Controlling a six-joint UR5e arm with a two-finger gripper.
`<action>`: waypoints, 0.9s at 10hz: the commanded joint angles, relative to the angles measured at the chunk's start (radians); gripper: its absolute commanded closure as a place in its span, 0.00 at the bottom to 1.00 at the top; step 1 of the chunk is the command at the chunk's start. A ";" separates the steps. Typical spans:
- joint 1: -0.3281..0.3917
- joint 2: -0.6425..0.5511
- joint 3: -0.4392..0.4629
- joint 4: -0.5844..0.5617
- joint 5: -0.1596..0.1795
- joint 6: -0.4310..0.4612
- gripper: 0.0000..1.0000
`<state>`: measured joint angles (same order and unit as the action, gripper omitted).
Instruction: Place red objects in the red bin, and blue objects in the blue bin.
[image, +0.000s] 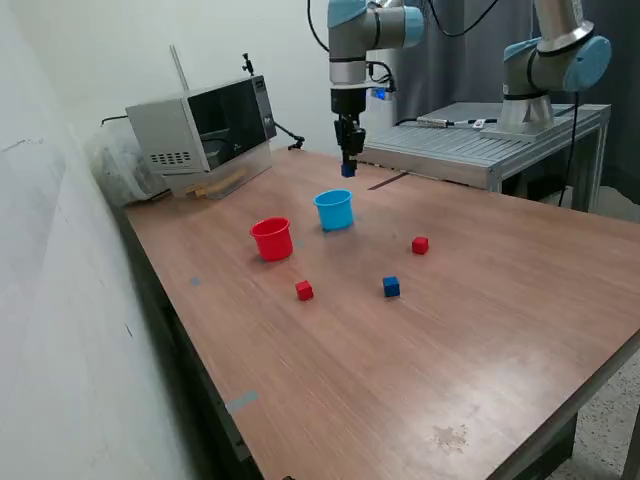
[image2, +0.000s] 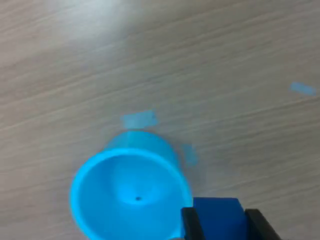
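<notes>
1. Blue objects first: you have one small dark blue cube, matt and sharp-edged, clamped between the black fingers of the two-finger gripper, held in the air above and behind the light blue plastic cup.
2. You can see that round, tapered cup upright with a smooth, bare inside.
3. Your second dark blue cube lies on the wood-grain table, in front of the cup.
4. Beside the cup stands the glossy red plastic cup.
5. One small red cube lies in front of the red cup; the other red cube lies well apart from the blue cup, towards the exterior view's right.
</notes>
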<state>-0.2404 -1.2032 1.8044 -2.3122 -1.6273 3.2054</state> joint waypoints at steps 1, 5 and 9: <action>-0.046 0.060 -0.040 -0.001 0.001 -0.012 1.00; -0.062 0.165 -0.109 -0.004 0.001 -0.013 1.00; -0.102 0.179 -0.120 -0.006 0.000 -0.013 1.00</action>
<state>-0.3313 -1.0272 1.6843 -2.3175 -1.6274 3.1922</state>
